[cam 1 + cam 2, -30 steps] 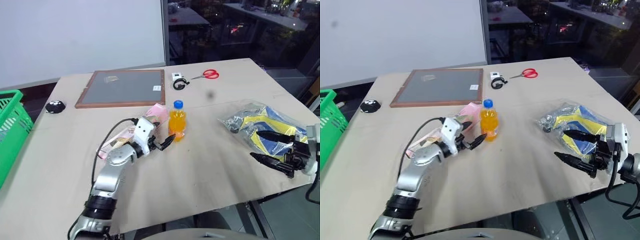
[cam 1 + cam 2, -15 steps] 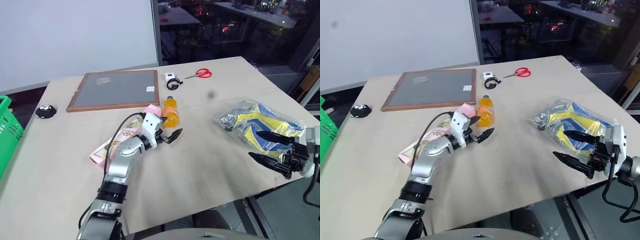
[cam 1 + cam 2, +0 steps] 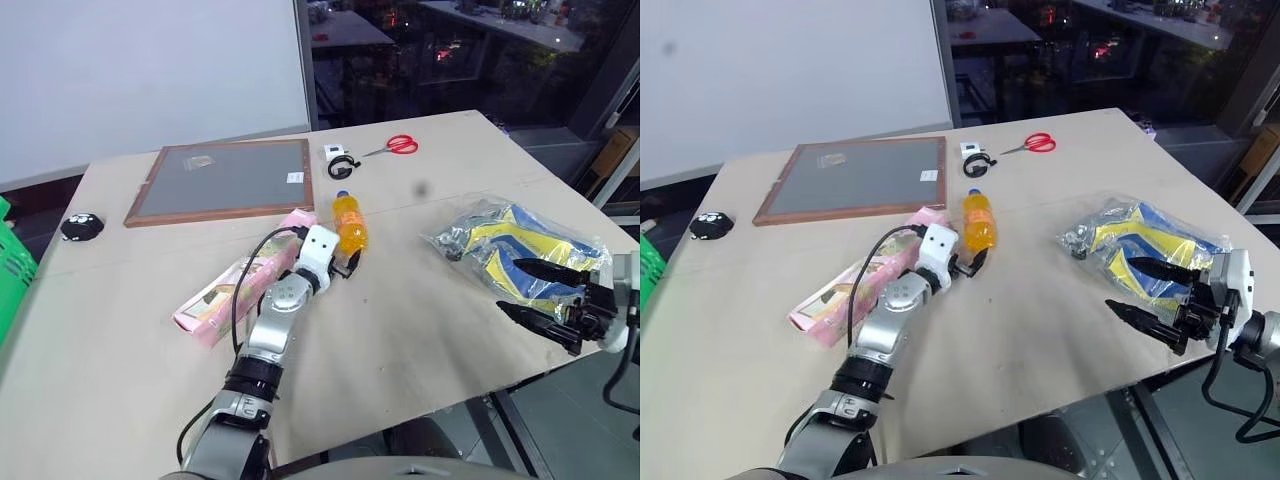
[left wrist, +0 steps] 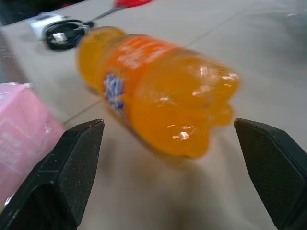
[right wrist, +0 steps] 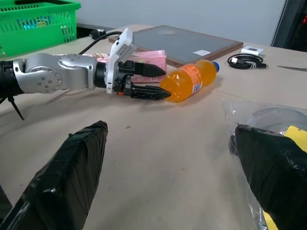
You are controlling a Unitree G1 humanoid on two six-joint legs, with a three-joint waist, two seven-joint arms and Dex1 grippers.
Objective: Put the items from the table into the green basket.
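Observation:
The orange-drink bottle [image 3: 350,224] lies tipped on its side on the table [image 3: 420,340], its blue cap [image 5: 216,65] pointing away from my left gripper [image 3: 347,266]. That gripper is open, one finger on each side of the bottle's base [image 4: 192,124], and not closed on it. The pink carton [image 3: 238,291] lies flat beside my left forearm. The clear bag of blue-and-yellow packets [image 3: 520,243] rests at the right. My right gripper [image 3: 508,287] stands open at the bag's near edge, with nothing between its fingers. The green basket [image 5: 38,21] stands past the table's left end.
A framed dark board [image 3: 220,180] lies at the back left. Red scissors [image 3: 402,145] and a coiled black cable [image 3: 341,165] lie behind the bottle, and a small black object [image 3: 81,226] sits at the far left. The table's front edge runs just below my right gripper.
The view has swung right. My left gripper has reached forward to the bottle's base, and the bottle, upright before, now lies tipped away. The right gripper has kept still.

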